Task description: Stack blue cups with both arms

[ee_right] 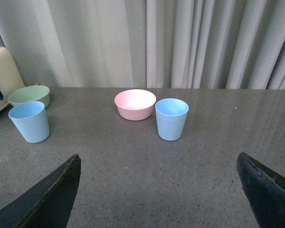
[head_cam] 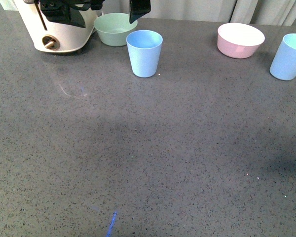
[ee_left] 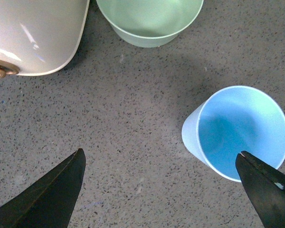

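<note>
One blue cup [head_cam: 144, 53] stands upright at the back middle of the grey table. The second blue cup [head_cam: 289, 57] stands upright at the far right edge. My left gripper [head_cam: 108, 12] hangs open above the back left, over the first cup. In the left wrist view that cup [ee_left: 237, 130] lies under the right-hand fingertip [ee_left: 263, 187], and the gripper [ee_left: 159, 159] is open and empty. My right gripper [ee_right: 159, 164] is open and empty, well short of the second cup [ee_right: 171, 118]; the first cup [ee_right: 30, 121] shows too.
A green bowl [head_cam: 114, 28] sits just behind the first cup, beside a cream appliance [head_cam: 56, 29]. A pink bowl [head_cam: 240, 39] sits between the two cups, close to the right one. Curtains hang behind the table.
</note>
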Robot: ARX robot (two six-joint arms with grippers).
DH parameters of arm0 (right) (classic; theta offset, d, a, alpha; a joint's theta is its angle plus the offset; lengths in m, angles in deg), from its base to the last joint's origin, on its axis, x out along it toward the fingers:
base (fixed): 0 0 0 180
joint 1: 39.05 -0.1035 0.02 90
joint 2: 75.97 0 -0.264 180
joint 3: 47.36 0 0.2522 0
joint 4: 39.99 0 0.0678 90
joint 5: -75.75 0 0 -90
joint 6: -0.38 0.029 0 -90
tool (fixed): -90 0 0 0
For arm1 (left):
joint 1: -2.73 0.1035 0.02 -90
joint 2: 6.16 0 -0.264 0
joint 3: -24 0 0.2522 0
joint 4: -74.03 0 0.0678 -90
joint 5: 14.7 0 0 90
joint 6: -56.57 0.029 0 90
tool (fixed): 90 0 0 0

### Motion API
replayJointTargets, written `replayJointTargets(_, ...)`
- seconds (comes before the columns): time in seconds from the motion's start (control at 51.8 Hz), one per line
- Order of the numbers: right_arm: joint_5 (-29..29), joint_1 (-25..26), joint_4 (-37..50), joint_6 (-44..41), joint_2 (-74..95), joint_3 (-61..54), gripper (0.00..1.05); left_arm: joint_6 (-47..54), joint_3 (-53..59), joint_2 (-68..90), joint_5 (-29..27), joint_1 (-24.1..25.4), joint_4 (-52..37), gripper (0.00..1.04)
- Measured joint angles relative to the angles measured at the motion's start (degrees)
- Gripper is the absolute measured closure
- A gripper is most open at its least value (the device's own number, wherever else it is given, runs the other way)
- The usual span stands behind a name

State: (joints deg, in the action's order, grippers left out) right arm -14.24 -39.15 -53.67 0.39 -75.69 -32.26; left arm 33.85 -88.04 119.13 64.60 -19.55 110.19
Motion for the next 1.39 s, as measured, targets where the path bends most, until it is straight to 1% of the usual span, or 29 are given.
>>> replayJointTargets(0.251,0.0,0.0,0.0,0.0,0.0,0.0,0.09,-1.7,-5.8,5.5,-0.8,-1.3,3.2,0.09)
replayJointTargets(0.811,0.0,0.0,0.0,0.0,0.0,0.0,0.09,-3.7,-15.1,13.0,-1.3,-1.6,8.6,0.09)
replayJointTargets(0.85,0.0,0.0,0.0,0.0,0.0,0.0,0.09,-3.8,-15.5,13.5,-1.2,-1.6,8.9,0.10)
replayJointTargets(0.927,0.0,0.0,0.0,0.0,0.0,0.0,0.09,-4.2,-16.2,14.2,-1.1,-1.8,9.5,0.20)
replayJointTargets(1.005,0.0,0.0,0.0,0.0,0.0,0.0,0.09,-4.7,-16.9,14.8,-0.9,-2.1,10.0,0.22)
replayJointTargets(1.062,0.0,0.0,0.0,0.0,0.0,0.0,0.09,-5.0,-17.5,15.3,-0.7,-2.3,10.5,0.30)
replayJointTargets(1.101,0.0,0.0,0.0,0.0,0.0,0.0,0.09,-5.4,-18.0,15.7,-0.4,-2.6,10.8,0.39)
replayJointTargets(1.178,0.0,0.0,0.0,0.0,0.0,0.0,0.09,-5.7,-18.5,16.0,-0.2,-2.9,11.1,0.48)
replayJointTargets(1.256,0.0,0.0,0.0,0.0,0.0,0.0,0.09,-6.3,-19.0,16.3,0.6,-3.5,11.6,0.62)
replayJointTargets(1.294,0.0,0.0,0.0,0.0,0.0,0.0,0.09,-6.5,-19.1,16.4,0.6,-3.6,11.8,0.66)
replayJointTargets(1.333,0.0,0.0,0.0,0.0,0.0,0.0,0.09,-6.8,-19.3,16.5,0.6,-3.9,12.2,0.75)
replayJointTargets(1.352,0.0,0.0,0.0,0.0,0.0,0.0,0.09,-6.9,-19.3,16.5,0.6,-4.0,12.2,0.77)
replayJointTargets(1.391,0.0,0.0,0.0,0.0,0.0,0.0,0.09,-7.0,-19.6,16.6,0.6,-4.1,12.5,0.84)
